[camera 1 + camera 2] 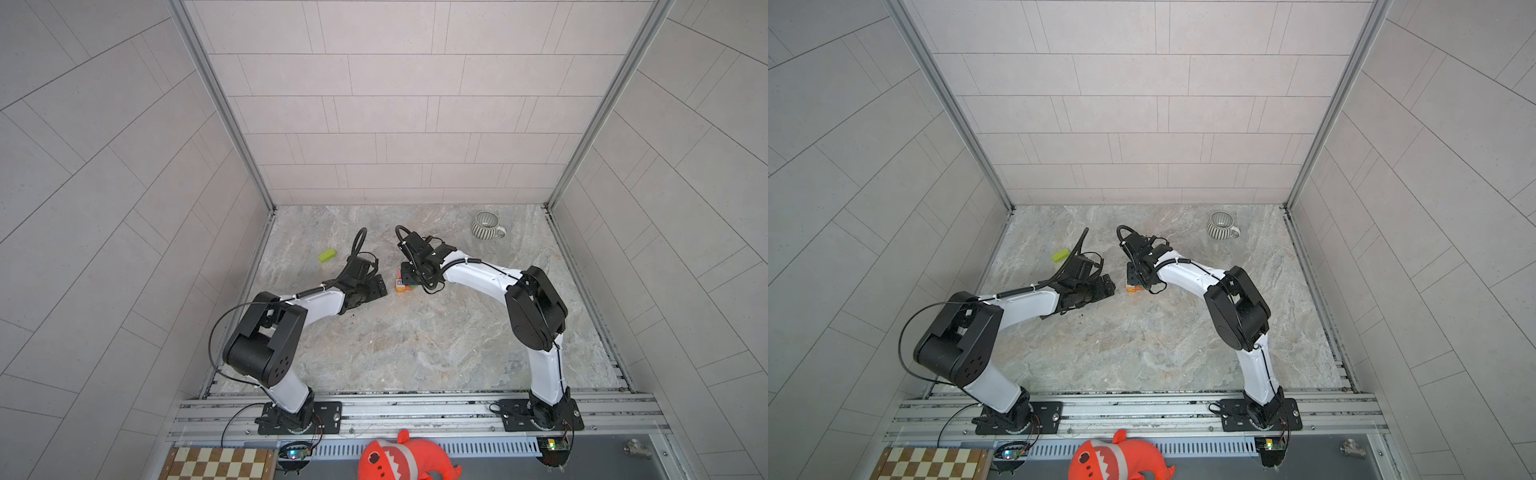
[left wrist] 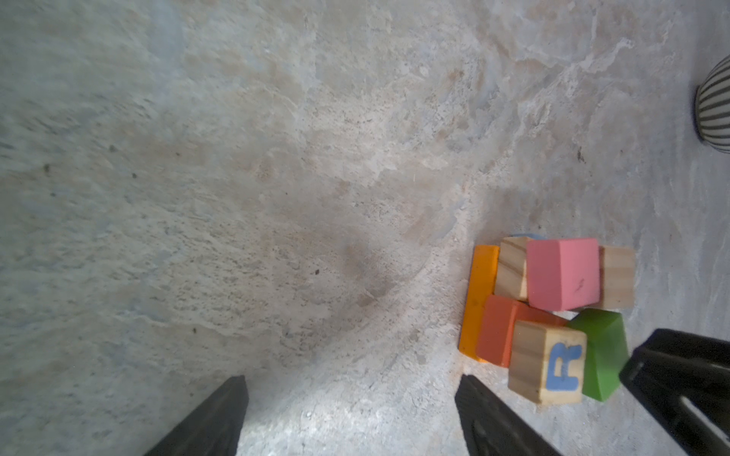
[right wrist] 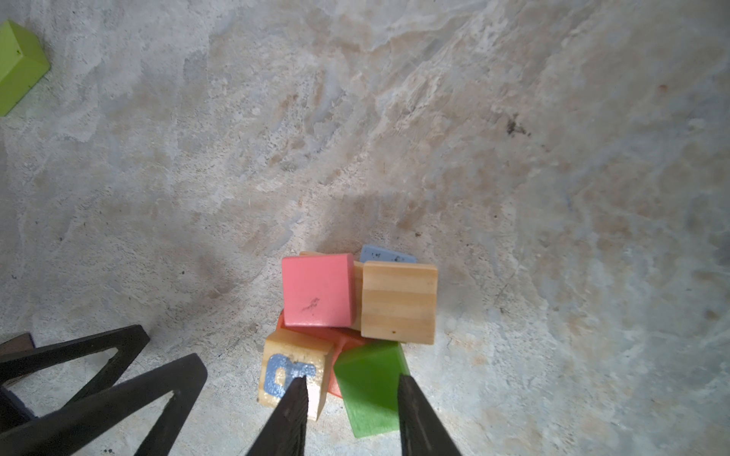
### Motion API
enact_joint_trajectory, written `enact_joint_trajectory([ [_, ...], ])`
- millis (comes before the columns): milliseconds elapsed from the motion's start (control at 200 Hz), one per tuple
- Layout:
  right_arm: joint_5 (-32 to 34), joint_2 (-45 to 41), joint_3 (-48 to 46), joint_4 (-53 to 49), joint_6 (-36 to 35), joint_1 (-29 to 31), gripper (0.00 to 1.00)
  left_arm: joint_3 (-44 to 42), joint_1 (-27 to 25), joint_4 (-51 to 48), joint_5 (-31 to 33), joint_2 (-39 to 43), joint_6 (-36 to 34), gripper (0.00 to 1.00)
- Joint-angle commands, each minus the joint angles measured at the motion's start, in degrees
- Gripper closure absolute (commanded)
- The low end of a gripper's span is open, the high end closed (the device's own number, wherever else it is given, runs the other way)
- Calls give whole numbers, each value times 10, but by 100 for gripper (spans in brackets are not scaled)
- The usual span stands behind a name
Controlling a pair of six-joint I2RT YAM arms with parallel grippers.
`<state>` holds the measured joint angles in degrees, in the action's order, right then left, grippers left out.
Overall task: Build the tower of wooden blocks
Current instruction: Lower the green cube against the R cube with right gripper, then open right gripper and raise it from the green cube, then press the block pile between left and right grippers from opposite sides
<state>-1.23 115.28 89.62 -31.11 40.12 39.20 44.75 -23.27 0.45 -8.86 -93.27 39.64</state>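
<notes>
Both top views looked down from high behind the arms [image 1: 536, 316] over the whole table [image 1: 415, 353]. Each wrist camera looked close past its fingers [image 2: 478, 414]; both caught the blocks [image 2: 561, 276].

Left pincer [image 2: 351, 381] beside, right pincer [image 3: 352, 378] over block pile [image 3: 318, 294].

One pink block [image 3: 318, 294], one lettered block [image 2: 547, 363], one lime block [image 1: 327, 254], one striped mug [image 1: 482, 230].

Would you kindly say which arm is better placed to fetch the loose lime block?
Left, likely: the left gripper is open, empty and nearer the lime block; the right gripper straddles the green block.
</notes>
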Motion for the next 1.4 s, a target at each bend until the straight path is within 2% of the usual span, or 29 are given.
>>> enact_joint_trajectory([
  [0,3,-2,0,-4,8,-4,60,-1,-1,1,1,5,-1,12],
  [350,-1,-28,7,-23,-24,-9,60,5,-1,-8,4,4,-3,12],
  [390,-3,-38,5,-26,-33,-10,63,8,-1,-8,3,4,-3,13],
  [440,-8,-50,-1,-27,-42,-13,74,10,-1,-9,2,4,-3,16],
  [515,-22,-67,-11,-31,-55,-24,80,15,-1,-13,-1,5,-5,22],
  [570,-30,-74,-15,-41,-63,-35,88,18,-1,-13,-5,4,-5,29],
  [676,-32,-88,-37,-45,-75,-54,96,29,-2,-18,-9,-3,-8,52],
  [746,-35,-94,-50,-43,-80,-68,98,42,-2,-30,-7,-11,-12,64],
  [811,-39,-94,-58,-42,-85,-78,98,51,-3,-37,-7,-18,-14,71],
  [1211,-65,-36,-37,-37,-101,-85,98,107,-27,-54,3,-72,-25,89],
  [1396,-67,-19,-37,-29,-103,-74,98,127,-46,-57,11,-95,-24,93],
])
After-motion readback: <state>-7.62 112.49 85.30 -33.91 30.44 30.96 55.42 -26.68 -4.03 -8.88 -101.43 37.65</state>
